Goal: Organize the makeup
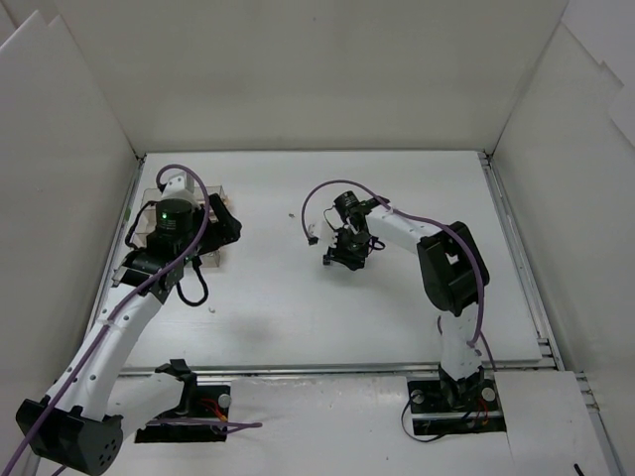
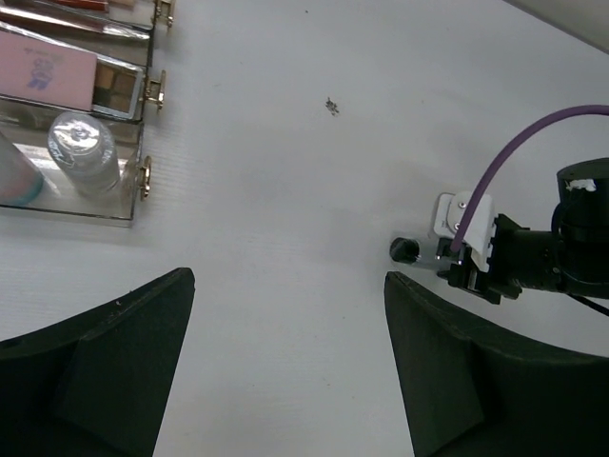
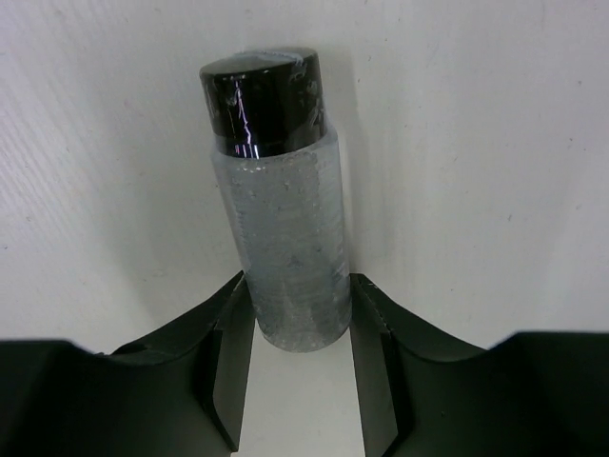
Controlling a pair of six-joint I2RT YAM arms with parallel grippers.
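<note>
My right gripper is shut on a small clear bottle with a black cap, its fingers pressed against the bottle's lower sides. In the top view this gripper is low over the middle of the table. In the left wrist view the bottle's black cap sticks out of it. My left gripper is open and empty over bare table, right of the clear box. The box holds a pink compact, a brown palette, a clear bottle and a pink-and-blue tube.
The clear box sits at the table's left, mostly hidden under my left arm. It has gold knobs on its front. Small specks lie on the table. White walls close in the left, back and right sides.
</note>
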